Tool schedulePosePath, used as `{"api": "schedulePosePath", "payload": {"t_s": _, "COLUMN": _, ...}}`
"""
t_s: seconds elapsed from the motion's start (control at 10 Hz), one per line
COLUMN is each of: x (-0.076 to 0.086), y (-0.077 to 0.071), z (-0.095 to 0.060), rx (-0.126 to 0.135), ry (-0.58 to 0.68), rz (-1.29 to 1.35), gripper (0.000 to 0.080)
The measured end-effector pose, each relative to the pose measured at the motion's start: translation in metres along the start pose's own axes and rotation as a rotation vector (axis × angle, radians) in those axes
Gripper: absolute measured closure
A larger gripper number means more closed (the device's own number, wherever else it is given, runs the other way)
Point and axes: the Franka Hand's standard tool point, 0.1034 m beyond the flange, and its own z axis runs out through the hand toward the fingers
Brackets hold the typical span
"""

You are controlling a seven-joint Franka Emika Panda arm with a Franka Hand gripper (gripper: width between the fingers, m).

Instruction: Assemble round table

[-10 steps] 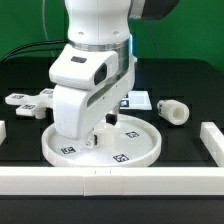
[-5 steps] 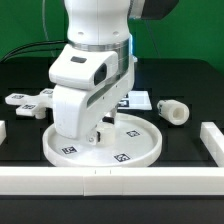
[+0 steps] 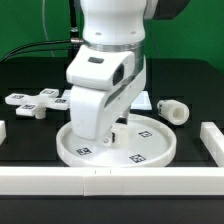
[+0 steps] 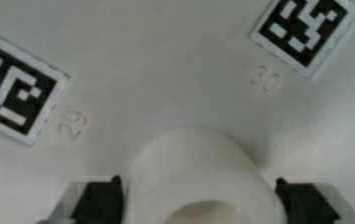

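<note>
Gripper (image 4: pixel 192 203) closed on centre hub (image 4: pixel 192 160) of large round rimmed white plastic disc (image 3: pixel 168 147); disc has slid flat along black table (image 3: pixel 27 143) toward exterior view's right, so repositioning, nothing joined yet.

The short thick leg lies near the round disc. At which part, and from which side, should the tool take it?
Take the leg at mid-length, from straight above. It lies on its side on the table, so its round flanks probably offer two opposed faces to close on.

disc (image 3: pixel 152 150) partly hidden, end effector (image 4: pixel 195 206) cropped
</note>
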Motion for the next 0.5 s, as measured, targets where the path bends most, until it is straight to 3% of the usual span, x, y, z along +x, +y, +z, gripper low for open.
{"api": "schedulePosePath", "payload": {"t_s": 0.5, "x": 0.039, "y": -0.008, "z": 0.0, "rx": -0.011, "ry": 0.013, "rz": -0.049, "gripper": 0.039}}
